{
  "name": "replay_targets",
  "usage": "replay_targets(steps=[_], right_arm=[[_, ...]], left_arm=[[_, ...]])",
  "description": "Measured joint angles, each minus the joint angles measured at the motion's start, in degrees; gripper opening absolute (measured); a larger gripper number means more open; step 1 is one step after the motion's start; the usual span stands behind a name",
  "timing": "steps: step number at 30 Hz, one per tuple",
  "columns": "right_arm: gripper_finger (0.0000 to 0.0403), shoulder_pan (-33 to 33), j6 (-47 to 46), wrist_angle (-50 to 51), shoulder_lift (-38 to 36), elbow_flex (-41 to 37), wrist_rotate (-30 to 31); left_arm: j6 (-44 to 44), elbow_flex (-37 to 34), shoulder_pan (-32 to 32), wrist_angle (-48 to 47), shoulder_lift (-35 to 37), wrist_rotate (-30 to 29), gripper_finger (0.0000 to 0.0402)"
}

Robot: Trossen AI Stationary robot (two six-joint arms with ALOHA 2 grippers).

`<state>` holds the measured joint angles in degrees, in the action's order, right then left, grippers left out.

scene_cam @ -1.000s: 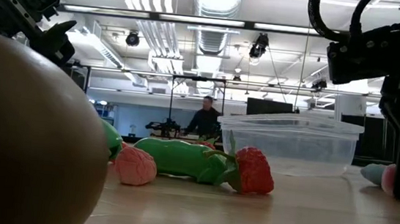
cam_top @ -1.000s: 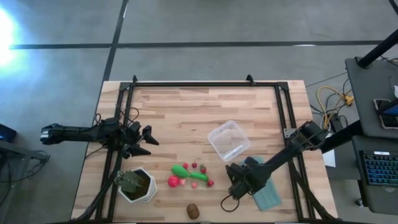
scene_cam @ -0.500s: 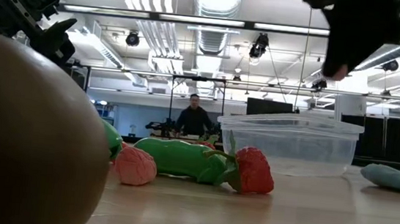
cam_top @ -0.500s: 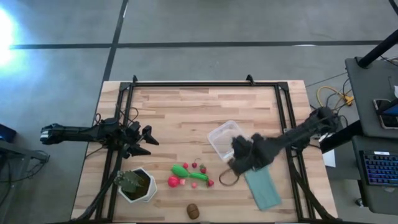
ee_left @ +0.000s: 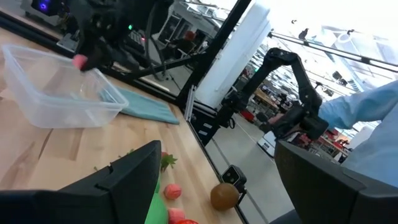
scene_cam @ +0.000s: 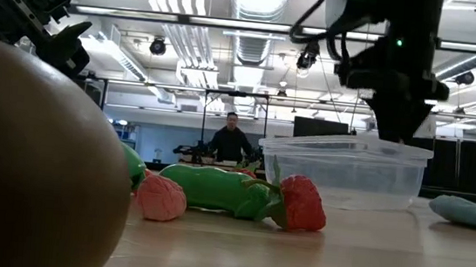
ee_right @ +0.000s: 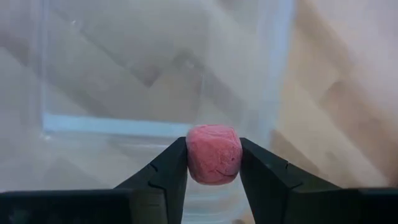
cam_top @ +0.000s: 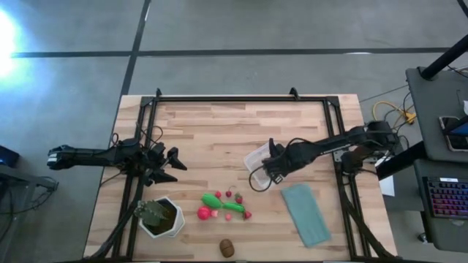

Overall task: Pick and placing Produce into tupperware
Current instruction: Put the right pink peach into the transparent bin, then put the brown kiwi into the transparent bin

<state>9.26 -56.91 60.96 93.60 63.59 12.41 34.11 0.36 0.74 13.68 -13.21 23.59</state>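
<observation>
My right gripper (cam_top: 266,171) hangs over the clear tupperware (cam_top: 257,158), shut on a small pink round piece of produce (ee_right: 214,154). The left wrist view shows that piece (ee_left: 79,60) just above the tupperware's rim (ee_left: 37,57). More produce lies on the table nearer the front: a green elongated piece (cam_top: 219,202), a red round one (cam_top: 204,212), tiny red berries (cam_top: 229,194) and a brown oval (cam_top: 227,248). My left gripper (cam_top: 174,165) waits open at the table's left side. My right gripper pinches the pink round piece by its two opposite sides (ee_right: 190,155) between its two fingers (ee_right: 168,168). The fingers point down from above. The piece is lifted clear and hangs over the tupperware's inside (ee_right: 143,68).
A flat teal rectangle (cam_top: 306,212) lies right of the produce, near the front right. A white pot with a green plant (cam_top: 161,217) stands at the front left. A black frame (cam_top: 241,98) runs along the table's edges. Bare wood lies at the table's far half.
My right gripper has risen from the teal rectangle at the front right and gone toward the far side, to a place over the tupperware. It has kept shut and has carried the pink piece up off the table with it.
</observation>
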Motion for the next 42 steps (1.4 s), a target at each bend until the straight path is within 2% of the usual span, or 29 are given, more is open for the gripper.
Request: replay_targets(steps=[5, 11, 16, 21, 25, 28, 30, 33, 35, 37, 42], right_arm=[[0.0157, 0.08, -4.25, -3.41, 0.26, -1.66, -0.58], [0.0231, 0.08, -5.87, -2.91, 0.24, 0.46, 1.78], [0.0270, 2.95, 1.99, -6.05, 0.21, 6.92, 2.43], [0.0271, 9.28, 5.54, -11.81, 1.05, 13.56, 2.28], [0.0267, 13.26, 3.63, -12.54, 3.98, 17.53, 2.45], [0.0267, 15.81, 5.56, -12.44, 7.35, 20.05, 2.21], [0.0268, 16.55, 4.11, -12.30, 9.98, 21.96, 1.14], [0.0269, 16.09, -4.49, -12.15, 12.91, 25.02, -0.82], [0.0269, 15.84, -7.00, -12.34, 13.91, 26.44, -0.79], [0.0266, 15.84, -7.86, -12.52, 15.02, 27.68, -1.19], [0.0259, 16.08, -5.06, -12.35, 17.85, 29.70, -7.60]], left_arm=[[0.00, 0.00, 0.01, -0.04, 0.12, 0.01, 0.0299], [0.02, 0.00, 0.01, -0.02, 0.12, 0.02, 0.0299], [0.00, 0.00, 0.00, 0.39, 0.11, 0.02, 0.0299], [0.00, 0.00, -0.01, 1.03, 0.25, 0.02, 0.0299], [0.07, 0.00, 0.00, 1.15, 0.23, 0.01, 0.0299], [0.05, 0.00, -0.01, 1.15, 0.23, 0.02, 0.0299], [0.07, 0.00, 0.01, 1.19, 0.23, 0.02, 0.0299], [0.10, 0.00, 0.00, 1.60, 0.15, 0.02, 0.0299], [0.11, 0.00, -0.01, 2.30, 0.23, 0.02, 0.0299], [0.07, 0.00, 0.01, 2.24, 0.24, 0.04, 0.0299], [0.07, 0.00, -0.01, 2.01, 0.01, 0.02, 0.0299]])
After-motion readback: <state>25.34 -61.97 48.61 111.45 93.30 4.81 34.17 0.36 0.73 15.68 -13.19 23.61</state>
